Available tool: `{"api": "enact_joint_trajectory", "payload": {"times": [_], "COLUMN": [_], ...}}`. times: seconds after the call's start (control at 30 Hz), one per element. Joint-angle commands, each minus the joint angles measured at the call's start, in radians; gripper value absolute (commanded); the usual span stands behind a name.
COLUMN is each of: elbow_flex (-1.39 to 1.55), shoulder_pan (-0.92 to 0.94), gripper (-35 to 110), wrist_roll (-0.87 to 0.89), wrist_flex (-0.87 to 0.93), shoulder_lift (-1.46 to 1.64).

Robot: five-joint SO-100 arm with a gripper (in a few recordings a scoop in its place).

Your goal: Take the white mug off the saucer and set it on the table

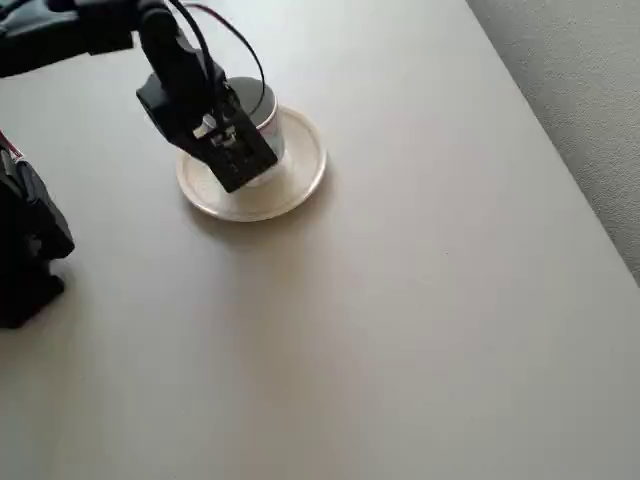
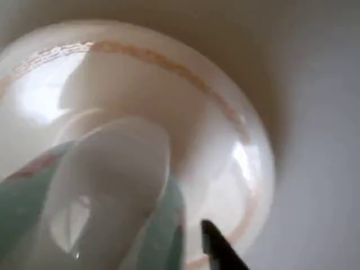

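While on saucer (image 1: 300, 170): white mug (image 1: 262, 112), glossy | hand (image 1: 240, 160) over it, grip unclear

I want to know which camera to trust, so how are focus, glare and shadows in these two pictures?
Overhead view: soft even light, mild blur, the tool hiding much of the white mug on the saucer. Wrist view: very close and out of focus, bright glare patches on the saucer, the mug smeared, deep shadow on the table.
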State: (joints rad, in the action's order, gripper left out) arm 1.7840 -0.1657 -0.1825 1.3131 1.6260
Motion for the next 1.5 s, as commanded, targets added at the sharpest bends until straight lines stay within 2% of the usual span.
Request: {"api": "enact_joint_trajectory", "payload": {"times": [0.0,0.3,0.63,1.2,1.33,1.47], "elbow_flex": [0.003,0.000,-0.008,-0.265,-0.394,-0.442], "shoulder_pan": [-0.012,-0.008,-0.002,-0.002,0.017,0.115], "gripper": [17,-2,-2,-2,-2,-2], "wrist_roll": [0.012,0.018,0.029,0.114,0.071,-0.029], "wrist_flex": [-0.049,-0.091,-0.051,0.230,0.330,0.374], "shoulder_lift": [-0.034,-0.074,0.052,0.342,0.347,0.356]}}
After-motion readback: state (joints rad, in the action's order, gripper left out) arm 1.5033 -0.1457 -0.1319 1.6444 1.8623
